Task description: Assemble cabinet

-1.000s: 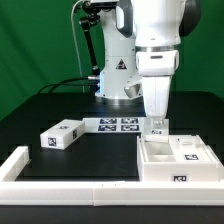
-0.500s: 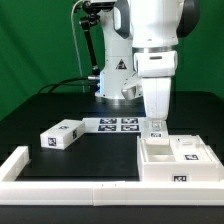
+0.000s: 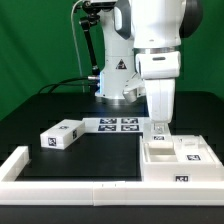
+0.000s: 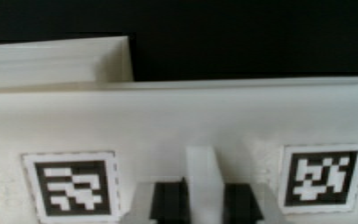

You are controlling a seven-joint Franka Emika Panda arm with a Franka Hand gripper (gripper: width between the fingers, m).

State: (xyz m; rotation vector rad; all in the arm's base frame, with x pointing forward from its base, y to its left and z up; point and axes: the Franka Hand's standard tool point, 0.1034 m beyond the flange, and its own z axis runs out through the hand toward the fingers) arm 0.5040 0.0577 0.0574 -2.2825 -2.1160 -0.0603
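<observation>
The cabinet [image 3: 155, 175] sits at the lower right of the exterior frame as an open, partly built box. One tagged block [image 3: 62, 133] lies loose at centre left, well apart from it, so treat assembly as unfinished. The gripper [image 3: 158, 129] stands at the box's rear wall. Its fingers [image 4: 167, 203] flank a white rib [image 4: 199, 178], and they clamp it.
</observation>
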